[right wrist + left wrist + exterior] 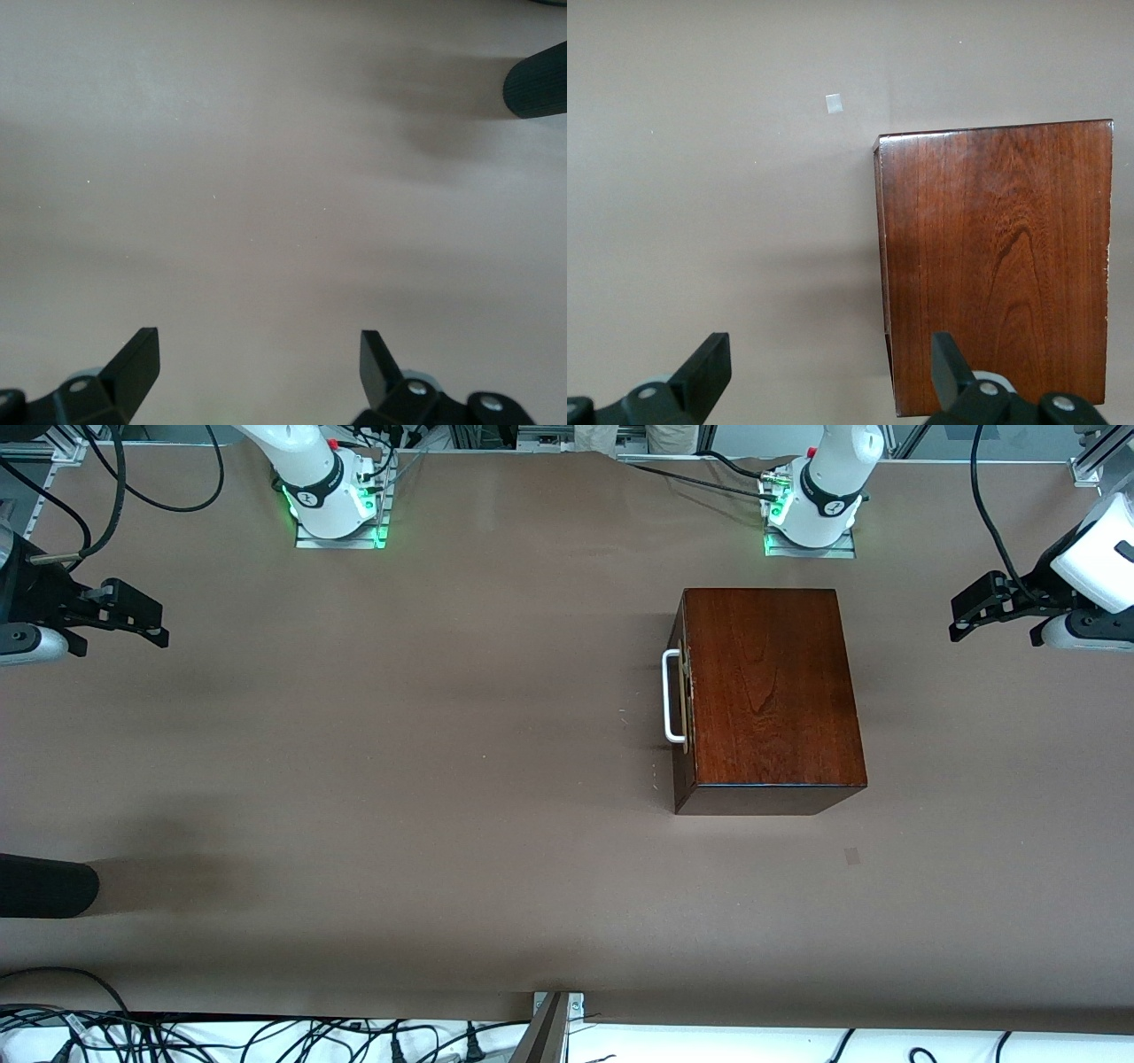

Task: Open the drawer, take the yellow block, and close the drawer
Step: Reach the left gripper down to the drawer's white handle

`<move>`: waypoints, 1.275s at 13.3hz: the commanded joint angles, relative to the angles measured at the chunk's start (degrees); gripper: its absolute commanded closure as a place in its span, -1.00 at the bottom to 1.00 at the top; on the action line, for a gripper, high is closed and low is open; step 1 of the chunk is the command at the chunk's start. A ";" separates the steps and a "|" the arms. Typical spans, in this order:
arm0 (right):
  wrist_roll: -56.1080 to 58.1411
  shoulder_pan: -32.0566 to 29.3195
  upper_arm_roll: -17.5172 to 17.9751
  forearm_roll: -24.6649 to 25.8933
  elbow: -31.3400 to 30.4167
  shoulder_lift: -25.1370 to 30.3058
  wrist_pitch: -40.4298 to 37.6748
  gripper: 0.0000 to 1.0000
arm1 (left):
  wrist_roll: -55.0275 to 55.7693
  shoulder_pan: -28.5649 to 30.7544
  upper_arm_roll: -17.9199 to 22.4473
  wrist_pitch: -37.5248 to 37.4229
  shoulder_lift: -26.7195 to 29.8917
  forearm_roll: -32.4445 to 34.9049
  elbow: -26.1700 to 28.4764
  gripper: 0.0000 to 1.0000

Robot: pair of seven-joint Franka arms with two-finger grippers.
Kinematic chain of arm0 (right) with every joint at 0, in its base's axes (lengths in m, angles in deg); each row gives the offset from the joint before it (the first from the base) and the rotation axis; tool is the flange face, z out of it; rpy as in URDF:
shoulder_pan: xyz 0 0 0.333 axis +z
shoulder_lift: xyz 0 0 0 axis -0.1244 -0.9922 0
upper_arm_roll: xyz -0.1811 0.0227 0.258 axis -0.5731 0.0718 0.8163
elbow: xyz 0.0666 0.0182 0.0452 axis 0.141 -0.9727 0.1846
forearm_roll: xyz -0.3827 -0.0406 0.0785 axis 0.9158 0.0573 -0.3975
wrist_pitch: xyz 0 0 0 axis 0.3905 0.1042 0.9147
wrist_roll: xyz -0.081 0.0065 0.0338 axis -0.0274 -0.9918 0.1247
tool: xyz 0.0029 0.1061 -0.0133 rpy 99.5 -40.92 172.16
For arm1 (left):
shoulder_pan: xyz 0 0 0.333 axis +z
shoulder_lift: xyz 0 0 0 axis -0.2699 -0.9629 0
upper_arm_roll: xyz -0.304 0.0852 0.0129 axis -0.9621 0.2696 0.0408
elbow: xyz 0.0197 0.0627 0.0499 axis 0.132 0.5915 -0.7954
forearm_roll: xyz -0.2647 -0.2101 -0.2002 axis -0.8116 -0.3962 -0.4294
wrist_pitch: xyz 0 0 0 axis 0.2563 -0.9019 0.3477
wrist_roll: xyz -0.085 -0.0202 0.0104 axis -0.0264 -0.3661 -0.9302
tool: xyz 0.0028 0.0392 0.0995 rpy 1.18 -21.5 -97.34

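Dark wooden box on the brown table, toward the left arm's end; its drawer is shut, white bar handle facing the right arm's end. Left gripper and right gripper wait at the table's ends, jaws wide and empty. The left wrist view adds a small pale square beside the box; the yellow block appears in no view.

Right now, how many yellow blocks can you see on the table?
0. None shows on the table. The wooden box, toward the left arm's end, has its drawer shut, so one may be hidden inside.
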 commanded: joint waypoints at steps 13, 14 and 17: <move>-0.55 -0.41 0.32 -0.19 0.42 -0.02 0.06 -1.00 | 0.34 -1.06 -6.42 -8.26 -3.02 1.21 -1.76 -1.00; -0.55 -0.41 0.32 -0.19 0.42 -0.02 0.06 -1.00 | 1.30 -1.93 -8.52 -8.17 -4.95 1.38 -4.46 -1.00; -0.55 -0.41 0.32 -0.19 0.42 -0.02 0.15 -1.00 | 13.64 -5.35 -13.54 -7.74 -11.19 0.78 -9.40 -1.00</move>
